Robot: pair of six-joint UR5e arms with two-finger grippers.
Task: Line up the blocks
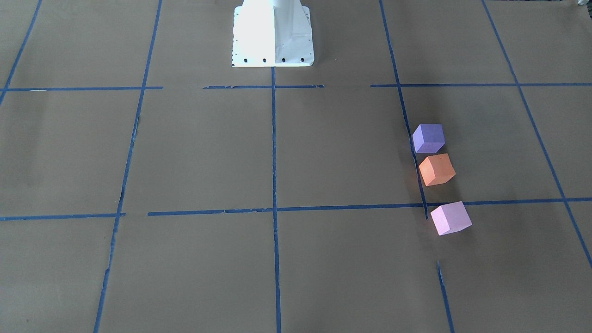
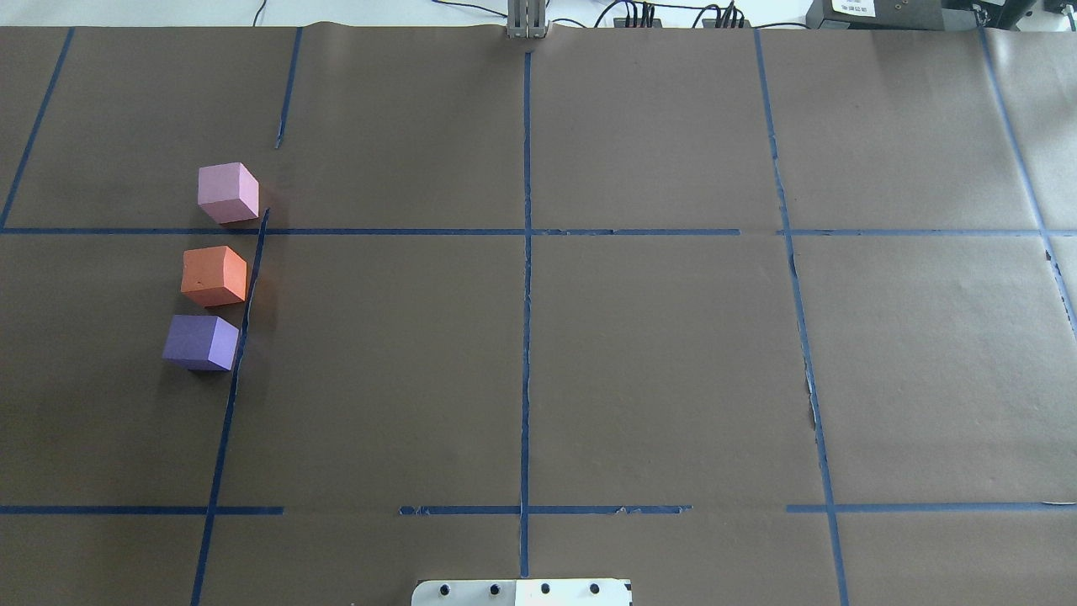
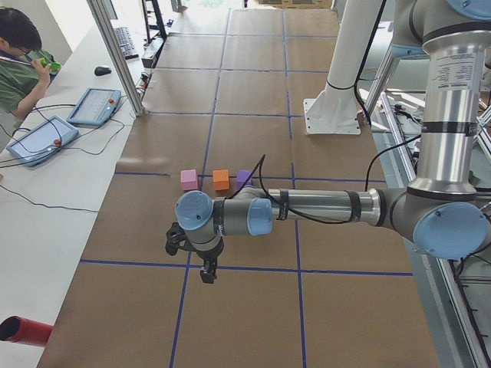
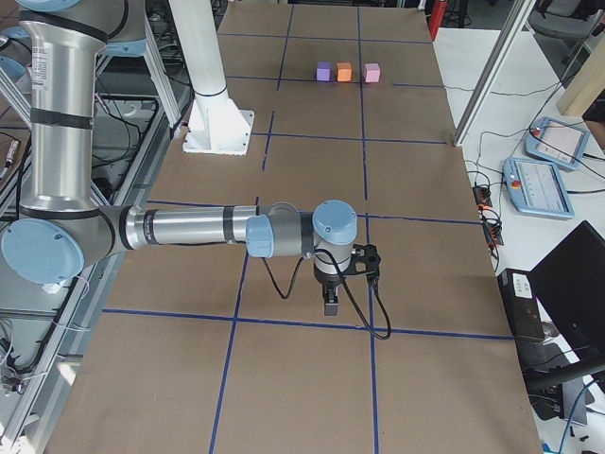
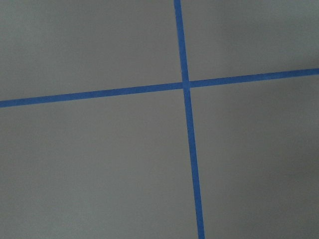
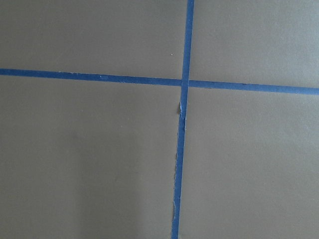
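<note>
The bench (image 2: 656, 370) is lying under brown paper, and blue tape lines (image 2: 527, 337) are dividing it into a grid of squares. The left arm (image 3: 322, 205) is reaching level over the surface in the left-end view, and the right arm (image 4: 189, 227) is doing likewise in the right-end view. The white pedestal (image 1: 273, 32) is standing at the robot's edge of the bench, on the centre tape line. The left claw (image 3: 205, 272) is pointing straight down above the paper, apart from the blocks. It is appearing only in a side view, so I cannot tell whether it is released or clenched. The right claw (image 4: 330, 301) is also hanging downward, well apart from the blocks, and its state cannot be told either. Both wrist cameras are showing only paper and a crossing of tape. The three blocks are sitting on the robot's left part of the bench, in a row running away from the robot, just beside one tape line. The violet block (image 2: 200, 342) is sitting nearest the robot. The orange block (image 2: 215, 274) is sitting just beyond it, very close; contact cannot be confirmed. The pink block (image 2: 227, 193) is sitting farthest out, by a cross line of tape, with a clear gap separating it from the orange one. Each cube is sitting turned at a slightly different angle.
</note>
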